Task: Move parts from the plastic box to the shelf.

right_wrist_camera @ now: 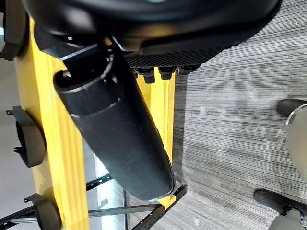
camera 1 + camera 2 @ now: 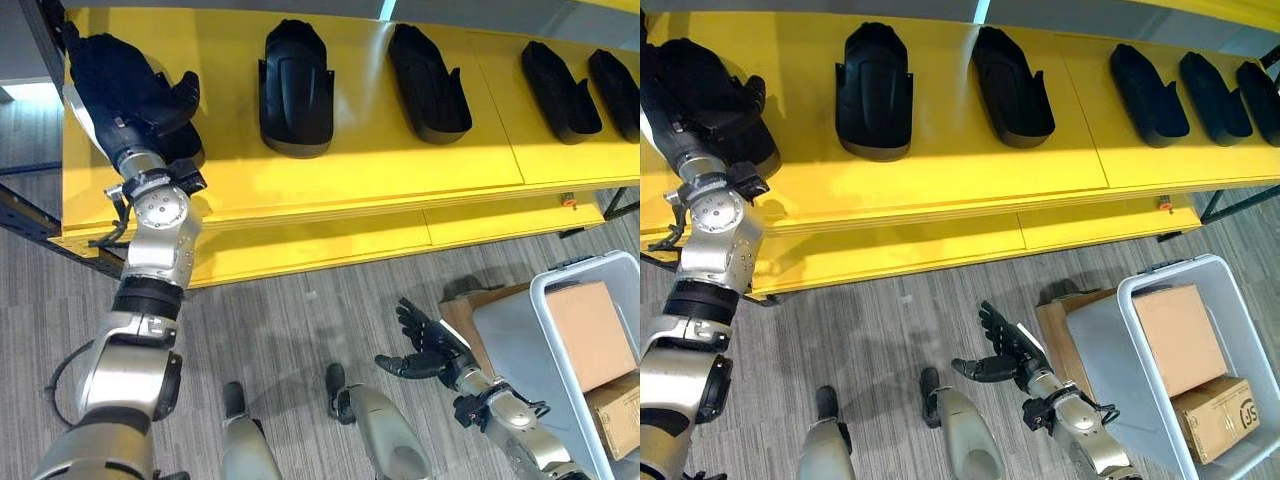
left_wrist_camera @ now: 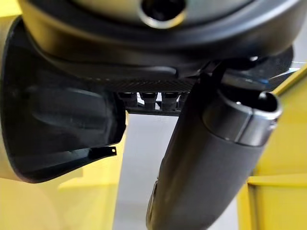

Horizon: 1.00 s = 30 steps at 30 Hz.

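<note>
A black moulded part [image 2: 188,150] lies at the far left of the yellow shelf [image 2: 400,165]. My left hand [image 2: 125,75] hovers just above it, thumb [image 3: 211,163] straight and standing off the part [image 3: 57,129], so the hand is open. Several more black parts [image 2: 295,90] lie in a row along the shelf to the right. My right hand [image 2: 425,350] hangs open and holds nothing, low over the floor just left of the grey plastic box [image 2: 555,285]; its thumb [image 1: 120,134] is straight.
The plastic box [image 2: 1140,290] holds two cardboard boxes [image 2: 1180,335] and stands on the grey carpet at the lower right. A flat piece of cardboard [image 2: 460,310] lies against its left side. Dark shelf posts [image 2: 20,215] stand at the left.
</note>
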### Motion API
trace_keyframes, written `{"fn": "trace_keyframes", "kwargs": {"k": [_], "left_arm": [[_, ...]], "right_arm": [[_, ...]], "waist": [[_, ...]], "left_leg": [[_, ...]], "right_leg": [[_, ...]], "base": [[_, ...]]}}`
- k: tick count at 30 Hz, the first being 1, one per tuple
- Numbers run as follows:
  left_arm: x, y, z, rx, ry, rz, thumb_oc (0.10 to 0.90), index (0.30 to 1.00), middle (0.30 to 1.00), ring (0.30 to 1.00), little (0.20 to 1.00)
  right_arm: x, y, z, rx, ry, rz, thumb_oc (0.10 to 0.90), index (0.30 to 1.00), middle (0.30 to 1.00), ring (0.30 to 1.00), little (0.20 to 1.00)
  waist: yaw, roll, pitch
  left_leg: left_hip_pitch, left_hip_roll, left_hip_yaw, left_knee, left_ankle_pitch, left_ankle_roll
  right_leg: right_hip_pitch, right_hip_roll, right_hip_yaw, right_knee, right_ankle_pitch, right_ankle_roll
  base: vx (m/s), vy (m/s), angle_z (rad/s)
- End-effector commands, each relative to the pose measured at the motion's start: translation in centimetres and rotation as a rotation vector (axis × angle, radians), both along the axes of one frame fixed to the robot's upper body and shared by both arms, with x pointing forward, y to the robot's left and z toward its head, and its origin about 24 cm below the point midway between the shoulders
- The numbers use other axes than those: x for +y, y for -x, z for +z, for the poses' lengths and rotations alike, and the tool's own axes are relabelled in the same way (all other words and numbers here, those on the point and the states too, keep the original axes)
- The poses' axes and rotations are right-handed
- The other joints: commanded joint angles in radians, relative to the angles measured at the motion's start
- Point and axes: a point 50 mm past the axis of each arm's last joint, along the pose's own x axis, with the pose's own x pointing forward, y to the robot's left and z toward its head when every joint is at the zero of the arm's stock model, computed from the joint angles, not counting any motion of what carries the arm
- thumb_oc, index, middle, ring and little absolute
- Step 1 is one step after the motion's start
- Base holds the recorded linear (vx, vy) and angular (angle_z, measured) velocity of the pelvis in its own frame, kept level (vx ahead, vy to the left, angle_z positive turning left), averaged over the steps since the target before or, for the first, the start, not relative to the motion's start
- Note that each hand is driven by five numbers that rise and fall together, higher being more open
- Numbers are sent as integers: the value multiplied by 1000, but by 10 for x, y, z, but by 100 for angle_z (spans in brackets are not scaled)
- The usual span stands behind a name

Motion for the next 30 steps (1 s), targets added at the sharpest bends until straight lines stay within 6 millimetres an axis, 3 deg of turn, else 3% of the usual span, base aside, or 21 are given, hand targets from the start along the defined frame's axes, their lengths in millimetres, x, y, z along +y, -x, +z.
{"fn": "trace_keyframes", "kwargs": {"k": [1, 12, 22, 30], "left_arm": [[-5, 10, 62, -236, -64, -22, 900, 1000, 1000, 1000, 1000], [16, 4, 73, -141, -110, 67, 900, 1000, 1000, 1000, 1000], [17, -6, 57, -19, -129, 85, 900, 1000, 1000, 1000, 1000], [20, -16, 39, 137, -180, 71, 900, 1000, 1000, 1000, 1000]], "right_arm": [[-6, -7, 29, -160, -47, -3, 900, 1000, 1000, 1000, 1000], [-11, -4, 31, -159, -46, 3, 900, 1000, 1000, 1000, 1000], [-13, -6, 34, -163, -35, 15, 900, 1000, 1000, 1000, 1000], [-17, -7, 36, -156, -4, 37, 900, 1000, 1000, 1000, 1000]], "waist": [[5, 36, -83], [-14, 6, -81], [-10, -9, -65], [5, -3, -66]], "left_leg": [[30, 121, 8, -42, 59, -4], [-30, 121, 0, 19, 31, 1], [-100, 100, -28, 87, -2, 15], [-147, 86, -64, 125, -14, 23]], "right_leg": [[6, -68, 72, -23, 4, 116], [-19, -62, 85, -38, 22, 126], [-30, -72, 80, -45, 34, 131], [-26, -77, 58, -43, 32, 131]], "base": [[21, 14, -4], [10, 12, -6], [-2, 16, 4], [-6, 4, 2]]}}
